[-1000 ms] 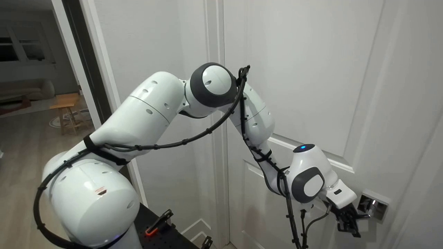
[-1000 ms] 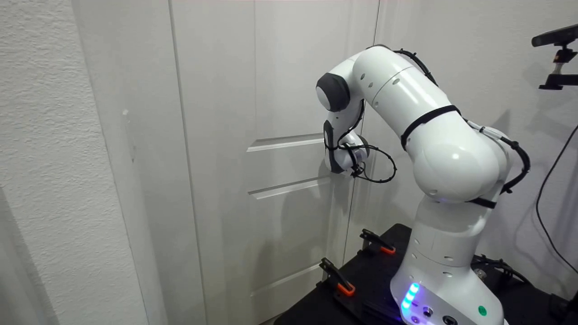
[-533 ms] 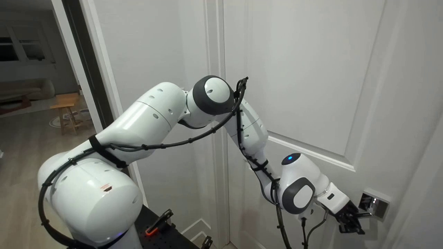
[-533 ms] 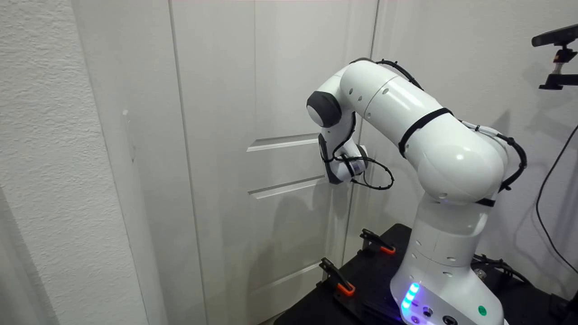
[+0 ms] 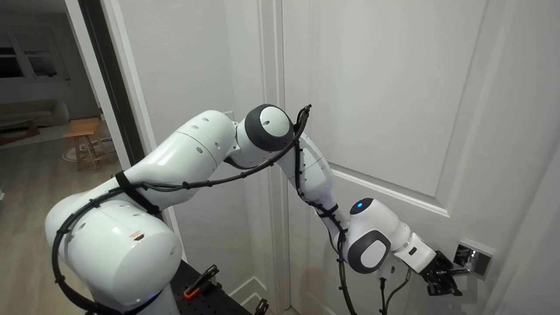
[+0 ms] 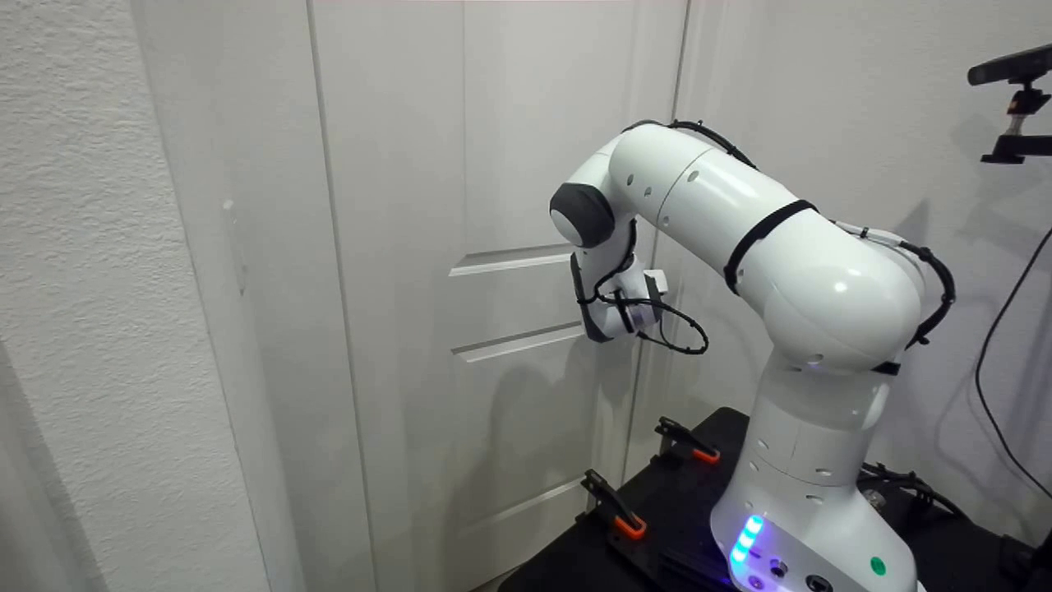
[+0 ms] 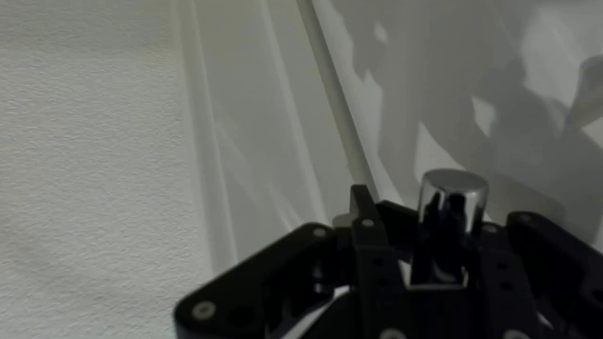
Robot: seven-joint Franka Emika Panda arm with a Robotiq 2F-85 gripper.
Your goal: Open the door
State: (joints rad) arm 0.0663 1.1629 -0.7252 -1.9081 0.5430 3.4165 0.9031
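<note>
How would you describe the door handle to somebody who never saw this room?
In an exterior view, find the tall white door, then the square silver plate below and right of its upper panel. The handle is the lever sticking out from this plate toward the gripper. It is a shiny rod, unlike the flat plate and the black gripper.

Flat black tabletop (image 6: 686, 497), small holes visible in an exterior view. Carries glossy white rounded robot base (image 6: 809, 511) with lit blue strip (image 6: 746, 540), round green dot (image 6: 878, 566). Two black-and-orange clamps (image 6: 615, 501) on one edge, near each other, levers tilted. Thin black cables (image 6: 914, 483) bunched just beside the base, plus a small silvery piece (image 6: 874, 499), too small to tell.
</note>
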